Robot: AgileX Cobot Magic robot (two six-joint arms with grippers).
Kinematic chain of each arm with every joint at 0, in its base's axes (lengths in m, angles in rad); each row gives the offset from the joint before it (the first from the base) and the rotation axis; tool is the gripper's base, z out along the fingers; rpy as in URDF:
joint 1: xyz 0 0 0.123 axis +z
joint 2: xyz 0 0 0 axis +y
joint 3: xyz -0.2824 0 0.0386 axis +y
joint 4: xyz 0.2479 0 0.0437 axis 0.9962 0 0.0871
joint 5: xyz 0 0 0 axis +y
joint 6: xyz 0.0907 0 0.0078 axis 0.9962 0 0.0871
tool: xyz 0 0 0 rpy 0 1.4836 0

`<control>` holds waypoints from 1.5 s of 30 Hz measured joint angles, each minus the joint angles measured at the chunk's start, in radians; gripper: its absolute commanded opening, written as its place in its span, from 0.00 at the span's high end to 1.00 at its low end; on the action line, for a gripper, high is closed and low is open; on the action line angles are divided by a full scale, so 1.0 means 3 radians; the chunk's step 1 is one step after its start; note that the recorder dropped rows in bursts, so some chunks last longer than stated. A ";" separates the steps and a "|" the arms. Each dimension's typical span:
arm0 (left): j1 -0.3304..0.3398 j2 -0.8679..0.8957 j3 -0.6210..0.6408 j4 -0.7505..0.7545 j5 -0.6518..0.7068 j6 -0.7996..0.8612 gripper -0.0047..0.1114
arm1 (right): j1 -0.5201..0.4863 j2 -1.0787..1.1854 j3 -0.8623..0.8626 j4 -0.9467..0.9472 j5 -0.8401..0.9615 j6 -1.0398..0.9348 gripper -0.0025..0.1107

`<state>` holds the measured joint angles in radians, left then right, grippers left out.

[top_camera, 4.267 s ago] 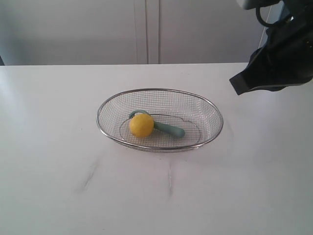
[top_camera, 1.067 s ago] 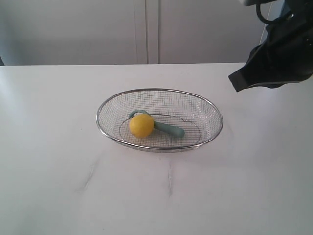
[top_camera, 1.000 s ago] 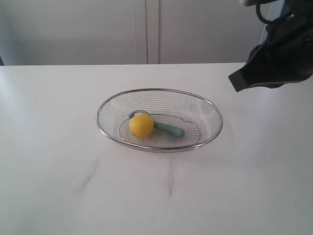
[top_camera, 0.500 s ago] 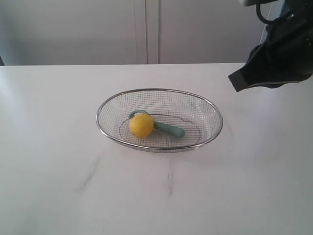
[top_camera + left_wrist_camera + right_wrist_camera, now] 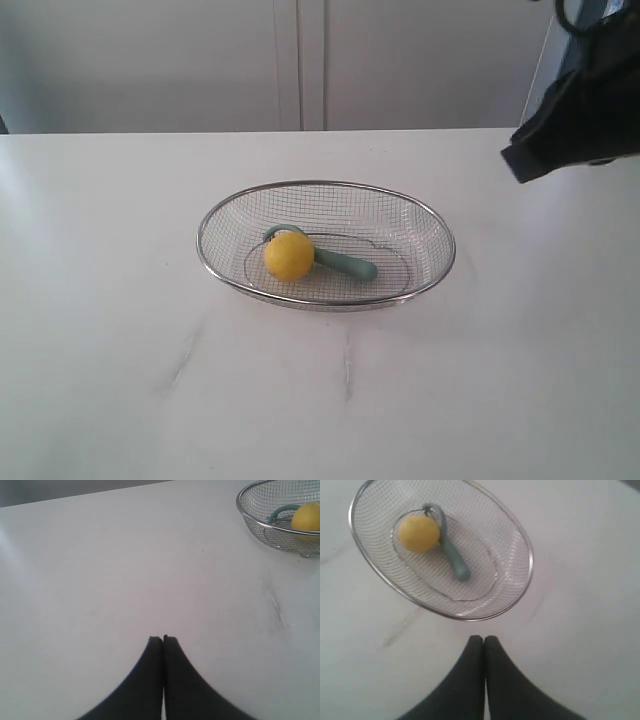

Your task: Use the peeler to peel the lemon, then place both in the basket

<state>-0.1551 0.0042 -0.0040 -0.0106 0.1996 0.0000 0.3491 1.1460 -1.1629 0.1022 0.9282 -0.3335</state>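
The yellow lemon [image 5: 289, 256] lies inside the silver wire basket [image 5: 430, 225] at the table's middle, resting against the teal-handled peeler [image 5: 350, 265]. The right wrist view shows the lemon [image 5: 419, 532], the peeler [image 5: 453, 557] and the basket [image 5: 522, 540] from above, with my right gripper [image 5: 484, 638] shut and empty over bare table short of the rim. In the exterior view my right gripper [image 5: 512, 165] hangs high at the right edge. My left gripper [image 5: 163, 639] is shut and empty over the table, with the basket [image 5: 241, 507], the lemon [image 5: 306, 516] and the peeler [image 5: 281, 511] far off in a corner of its view.
The white table [image 5: 120, 330] carries faint grey scuff marks [image 5: 186, 355] in front of the basket. A pale wall with cabinet seams [image 5: 300, 60] stands behind the table's far edge.
My right arm has drawn back toward the right edge of the exterior view and slightly up. The lemon, peeler and basket have not moved.
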 measured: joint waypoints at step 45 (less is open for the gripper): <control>0.0000 0.0000 0.0000 0.0000 0.0000 0.0000 0.96 | -0.1552 -0.3553 0.3237 0.0091 -0.2160 0.0720 0.98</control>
<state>-0.1551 0.0042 -0.0040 -0.0106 0.1996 0.0000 -0.1166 0.0800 -0.1918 0.1296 0.2803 -0.1177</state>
